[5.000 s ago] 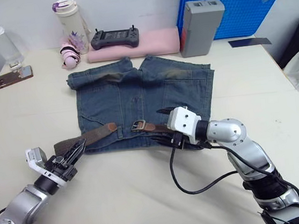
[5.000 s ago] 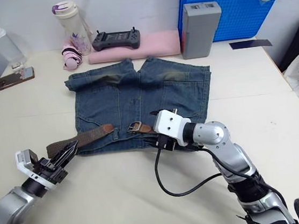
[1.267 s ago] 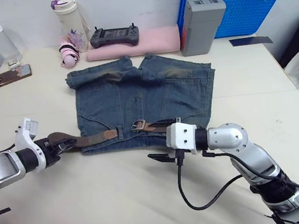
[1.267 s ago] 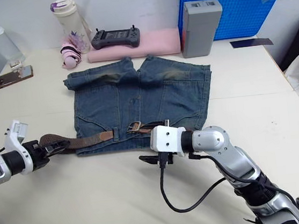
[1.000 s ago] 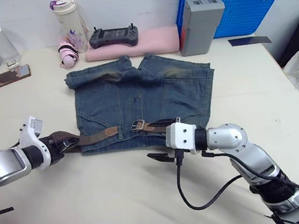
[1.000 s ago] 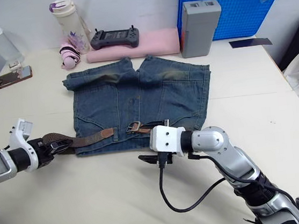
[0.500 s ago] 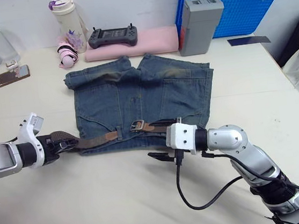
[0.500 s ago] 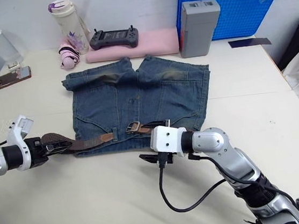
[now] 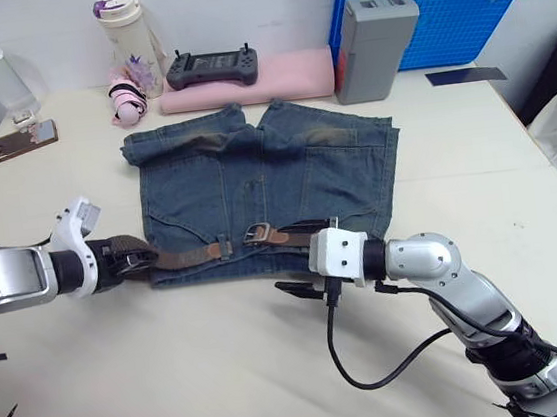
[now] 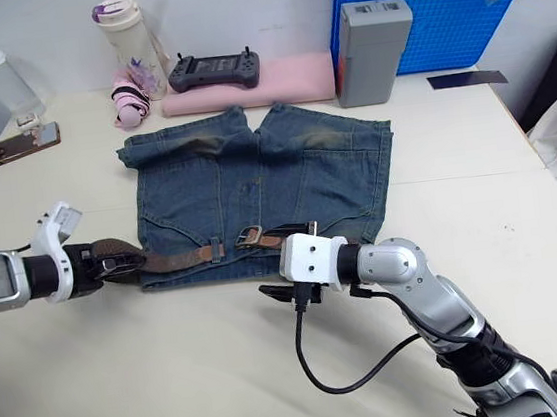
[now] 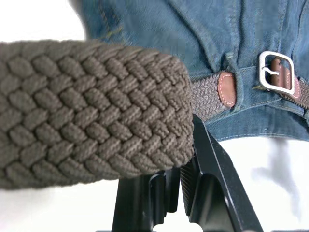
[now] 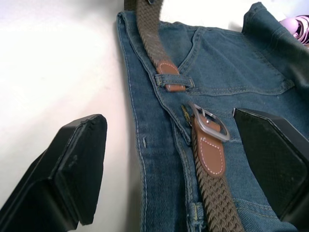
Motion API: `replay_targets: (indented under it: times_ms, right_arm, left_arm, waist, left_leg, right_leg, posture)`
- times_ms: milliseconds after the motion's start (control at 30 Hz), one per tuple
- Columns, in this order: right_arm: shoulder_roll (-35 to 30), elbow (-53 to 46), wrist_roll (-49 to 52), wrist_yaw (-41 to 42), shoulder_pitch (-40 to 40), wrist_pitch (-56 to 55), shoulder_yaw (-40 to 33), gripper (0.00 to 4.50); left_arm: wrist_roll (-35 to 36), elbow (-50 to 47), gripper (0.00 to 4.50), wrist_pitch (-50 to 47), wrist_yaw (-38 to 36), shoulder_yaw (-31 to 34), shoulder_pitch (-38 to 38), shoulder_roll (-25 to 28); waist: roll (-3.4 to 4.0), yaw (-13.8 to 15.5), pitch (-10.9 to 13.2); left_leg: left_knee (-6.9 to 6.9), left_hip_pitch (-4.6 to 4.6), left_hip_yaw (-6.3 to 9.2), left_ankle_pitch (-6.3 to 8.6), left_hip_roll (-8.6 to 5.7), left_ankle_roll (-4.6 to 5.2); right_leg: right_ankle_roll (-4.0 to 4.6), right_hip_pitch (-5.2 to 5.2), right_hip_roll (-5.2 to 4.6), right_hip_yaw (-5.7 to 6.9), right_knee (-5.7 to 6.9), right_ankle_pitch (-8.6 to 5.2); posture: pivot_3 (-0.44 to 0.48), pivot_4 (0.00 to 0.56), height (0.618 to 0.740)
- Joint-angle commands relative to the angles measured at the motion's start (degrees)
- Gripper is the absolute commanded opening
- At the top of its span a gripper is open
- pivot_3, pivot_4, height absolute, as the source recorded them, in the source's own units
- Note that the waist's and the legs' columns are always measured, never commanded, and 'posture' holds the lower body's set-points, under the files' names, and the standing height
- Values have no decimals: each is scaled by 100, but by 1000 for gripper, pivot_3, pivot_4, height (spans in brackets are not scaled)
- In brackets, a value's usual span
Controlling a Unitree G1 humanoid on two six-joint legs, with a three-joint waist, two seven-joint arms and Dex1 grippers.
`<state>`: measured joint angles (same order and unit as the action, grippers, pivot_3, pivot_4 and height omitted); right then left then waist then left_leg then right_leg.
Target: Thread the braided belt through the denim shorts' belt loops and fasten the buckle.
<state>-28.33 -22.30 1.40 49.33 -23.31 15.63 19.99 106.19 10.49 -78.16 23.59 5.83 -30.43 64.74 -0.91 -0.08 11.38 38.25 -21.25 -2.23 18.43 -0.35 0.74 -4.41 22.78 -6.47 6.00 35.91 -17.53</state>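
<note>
left gripper (image 9: 132,262) nearer denim shorts (image 9: 266,185)

One braided belt (image 9: 188,253), one denim shorts (image 9: 285,173), two bottles (image 9: 129,44).

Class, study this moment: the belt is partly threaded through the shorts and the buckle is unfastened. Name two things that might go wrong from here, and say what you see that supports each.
1. The left gripper is shut on the dark-brown braided belt, whose tan tip sits just through a denim belt loop; a further pull might draw it back out.
2. The right gripper is open beside the silver metal buckle, so nothing pins the faded blue denim shorts; they may slide or bunch.
</note>
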Motion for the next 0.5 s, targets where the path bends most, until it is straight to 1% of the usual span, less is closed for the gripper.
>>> replay_targets:
  times_ms: [33, 133, 200, 233, 300, 333, 433, 500]
  right_arm:
    - [28, -219, 24, -33, -21, -24, 2, 4432]
    - [26, -233, 5, -55, -15, -17, 6, 4432]
    - [25, -229, -3, -63, -17, -18, 3, 4432]
    - [23, -230, -12, -70, -12, -20, -2, 4432]
    - [20, -235, -34, -84, 3, -25, -8, 4432]
    - [18, -235, -46, -91, 8, -29, -8, 4432]
    - [10, -216, -82, -108, 9, -69, -2, 4432]
    - [-15, -180, -149, -121, 12, -159, 15, 4432]
  left_arm:
    - [-1374, 46, 0, -74, -973, -397, -674, -222]
    - [-2900, -99, 0, 337, -2442, -1001, -990, -239]
    - [-3705, -191, 0, 646, -3307, -1335, -1053, -205]
    - [-4060, -244, 0, 907, -3862, -1480, -1040, -206]
    - [-4714, -275, 0, 1438, -4822, -1706, -1017, -246]
    - [-4988, -236, 0, 1669, -5187, -1773, -1019, -294]
    - [-5637, -77, 0, 2258, -6053, -1871, -1075, -474]
    - [-5956, 20, 0, 2540, -6471, -1887, -1144, -619]
  waist:
    - [0, 8, 0]
    - [-1, 4, -1]
    - [-1, -21, -1]
    - [-1, -26, -1]
    - [-1, -6, -1]
    - [-1, -4, -1]
    - [-1, 3, -1]
    - [-1, 24, -1]
  left_leg:
    - [0, 0, -2, 0, -1, 0]
    - [0, -2, -6, -3, -1, 0]
    - [-1, -2, -14, -3, 0, -1]
    - [-2, -2, -20, -3, 3, -1]
    - [-3, -1, -25, -4, 9, -4]
    - [-3, -2, -24, -6, 11, -7]
    - [1, -3, -24, -6, 9, -6]
    - [4, -4, -24, -6, 8, -5]
  right_leg:
    - [0, 0, 3, -1, 0, 0]
    - [0, 0, 9, 0, -1, 0]
    - [0, 2, 17, -3, -3, 0]
    - [0, 4, 21, -3, -3, 0]
    - [0, 7, 25, -4, -3, 0]
    - [0, 7, 25, -5, -4, 0]
    - [0, 7, 22, -7, -3, 0]
    - [0, 7, 18, -8, -1, 0]
  posture:
    - [0, 150, 712]
    - [0, 150, 712]
    - [0, 150, 712]
    - [0, 150, 712]
    - [0, 150, 712]
    - [0, 150, 712]
    - [0, 150, 712]
    - [0, 150, 712]
